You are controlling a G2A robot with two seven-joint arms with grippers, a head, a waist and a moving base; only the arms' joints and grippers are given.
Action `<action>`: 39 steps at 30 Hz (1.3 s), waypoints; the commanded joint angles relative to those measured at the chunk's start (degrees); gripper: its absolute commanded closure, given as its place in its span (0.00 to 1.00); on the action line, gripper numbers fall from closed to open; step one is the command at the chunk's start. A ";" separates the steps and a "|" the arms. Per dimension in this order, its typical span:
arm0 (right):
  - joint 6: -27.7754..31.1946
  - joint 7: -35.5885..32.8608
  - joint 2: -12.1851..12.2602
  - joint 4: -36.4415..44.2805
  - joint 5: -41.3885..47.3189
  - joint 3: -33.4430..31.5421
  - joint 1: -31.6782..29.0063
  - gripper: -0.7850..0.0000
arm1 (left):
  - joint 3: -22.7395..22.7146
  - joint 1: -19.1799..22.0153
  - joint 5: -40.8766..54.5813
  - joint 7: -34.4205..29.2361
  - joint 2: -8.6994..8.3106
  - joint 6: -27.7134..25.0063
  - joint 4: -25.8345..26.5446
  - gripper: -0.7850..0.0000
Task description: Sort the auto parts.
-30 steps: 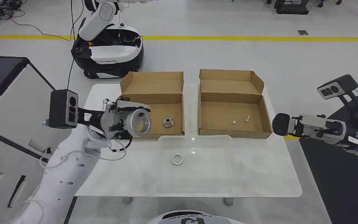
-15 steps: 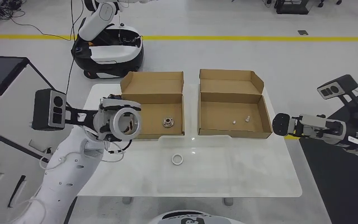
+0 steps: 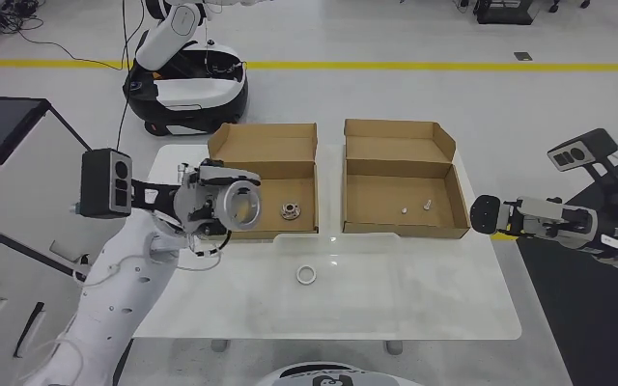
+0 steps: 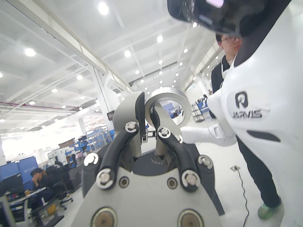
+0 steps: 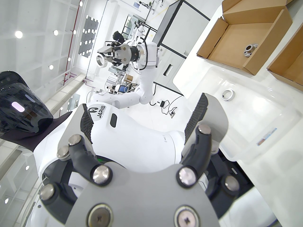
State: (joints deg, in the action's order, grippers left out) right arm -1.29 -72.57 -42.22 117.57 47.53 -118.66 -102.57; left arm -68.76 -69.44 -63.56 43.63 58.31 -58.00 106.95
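1. Large metal ring [image 4: 168,105]: clamped in my left gripper [image 4: 148,110]. The left wrist view shows one finger inside the bore and the other outside against the wall.
2. The top view places this ring over the left box's [image 3: 261,145] near-left corner; the right wrist view shows it held well above the table [image 3: 415,304].
3. Flanged hub [image 3: 289,208]: lying in the left box. Two small parts [image 3: 424,204]: in the right box [image 3: 396,145].
4. Small white ring [image 3: 306,275]: on the table, between the boxes and the near edge.
5. Right gripper [image 5: 144,112]: spread wide, holding nothing, beyond the table's right edge.
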 commanded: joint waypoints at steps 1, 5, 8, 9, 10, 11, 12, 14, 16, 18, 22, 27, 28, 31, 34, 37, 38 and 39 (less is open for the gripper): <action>0.00 0.00 0.00 0.00 0.00 0.00 0.00 0.00 | 0.83 1.53 -3.26 -3.81 -0.45 0.00 -1.17 1.00; 0.00 0.00 0.00 0.00 0.00 0.00 0.00 0.00 | 2.89 4.51 -7.75 -12.77 -1.72 0.00 -2.86 1.00; 0.00 0.00 0.00 0.00 0.00 0.00 0.00 0.00 | 5.11 8.01 -8.50 -19.89 -2.66 0.00 -3.56 1.00; 0.00 0.00 0.00 0.00 0.00 0.00 0.00 0.00 | 6.00 9.52 -7.45 -21.81 -2.87 0.00 -4.02 1.00; 0.00 0.00 0.00 0.00 0.00 0.00 0.00 0.00 | 7.10 11.35 -6.78 -24.00 -3.05 0.00 -4.25 1.00; 0.00 0.00 0.00 0.00 0.00 0.00 0.00 0.00 | 8.44 13.13 -5.75 -26.50 -3.19 0.00 -5.05 1.00; 0.00 0.00 0.00 0.00 0.00 0.00 0.00 0.00 | 9.82 15.23 -4.89 -29.89 -3.33 0.00 -5.87 1.00; 0.00 0.00 0.00 0.00 0.00 0.00 0.00 0.00 | 12.96 19.76 -2.45 -35.05 -3.41 0.00 -7.07 1.00; 0.00 0.00 0.00 0.00 0.00 0.00 0.00 0.00 | 15.88 24.47 0.40 -41.37 -3.37 0.00 -9.70 1.00; 0.00 0.00 0.00 0.00 0.00 0.00 0.00 0.00 | 19.02 29.00 1.93 -47.19 -3.25 0.00 -11.85 1.00; 0.00 0.00 0.00 0.00 0.00 0.00 0.00 0.00 | 24.85 36.74 2.30 -57.70 -2.86 0.00 -15.64 1.00; 0.00 0.00 0.00 0.00 0.00 0.00 0.00 0.00 | 30.52 42.40 0.38 -65.00 -2.35 0.00 -19.11 1.00; 0.00 0.00 0.00 0.00 0.00 0.00 0.00 0.00 | 31.33 43.02 -0.03 -65.76 -2.26 0.00 -19.99 1.00; 0.00 0.00 0.00 0.00 0.00 0.00 0.00 0.00 | 33.87 44.28 -2.51 -68.34 -2.09 0.00 -21.56 1.00; 0.00 0.00 0.00 0.00 0.00 0.00 0.00 0.00 | 35.94 44.64 -4.66 -70.18 -2.04 0.00 -23.67 1.00; 0.00 0.00 0.00 0.00 0.00 0.00 0.00 0.00 | 37.89 44.90 -7.52 -71.55 -1.97 0.00 -25.98 1.00; 0.00 0.00 0.00 0.00 0.00 0.00 0.00 0.00 | 38.39 44.89 -8.22 -71.58 -1.89 0.00 -26.91 1.00; 0.00 0.00 0.00 0.00 0.00 0.00 0.00 0.00 | 39.06 44.83 -9.04 -71.64 -1.77 0.00 -27.71 1.00</action>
State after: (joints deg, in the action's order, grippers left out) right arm -1.29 -72.57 -42.22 117.57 47.53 -118.66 -102.57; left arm -30.37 -24.55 -71.70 -27.99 56.43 -58.00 80.19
